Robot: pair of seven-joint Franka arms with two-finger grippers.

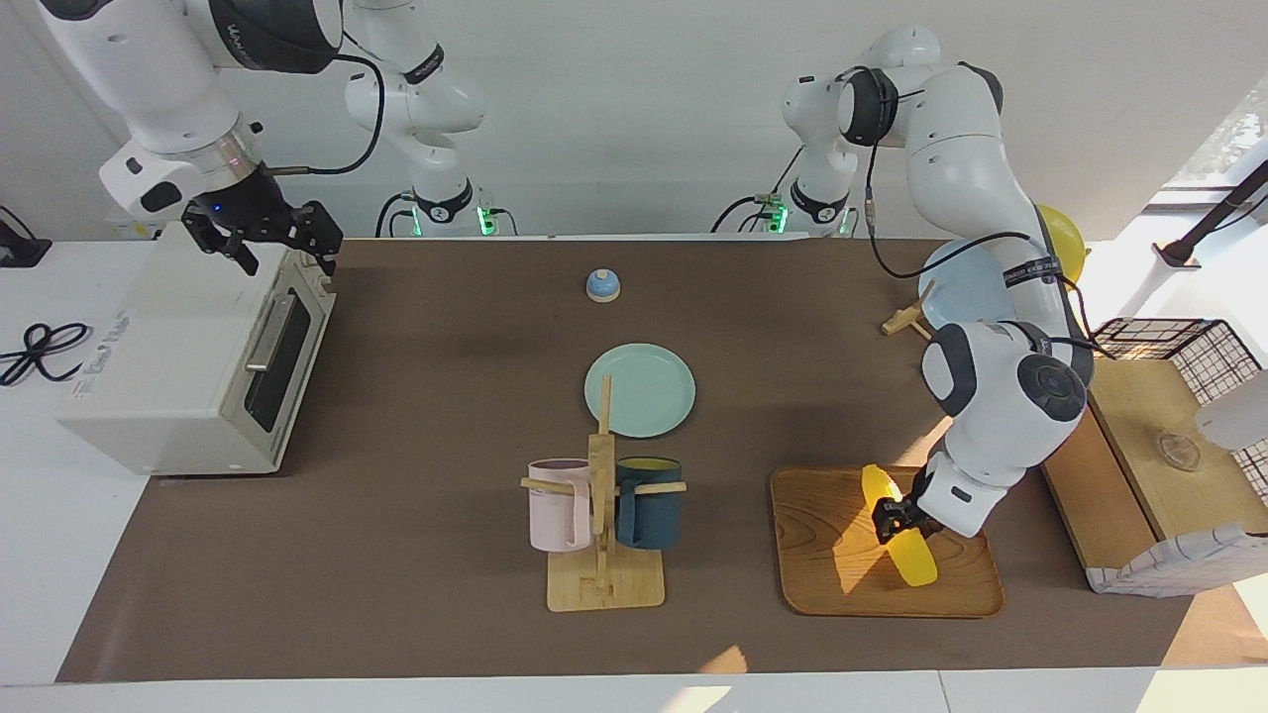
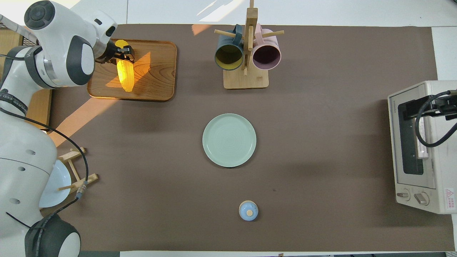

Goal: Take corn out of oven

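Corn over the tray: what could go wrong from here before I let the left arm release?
1. The left gripper is shut on the corn near one end, and the cob slants down to the wooden tray. Released like that, it might roll or slide.
2. The corn sits around the middle of the tray, but a roll could carry it against the rim.
3. The right gripper, open over the oven, is too far off to clip it.

Left pincer (image 2: 123, 56) clamped on corn (image 2: 125, 73), over the wooden tray (image 2: 157, 76) at left arm's end of surface. Oven (image 2: 417, 146) door closed, right arm's end; right pincer barely visible at its top. Green plate (image 2: 229, 140) mid-surface, mug rack (image 2: 246, 76) farther out.
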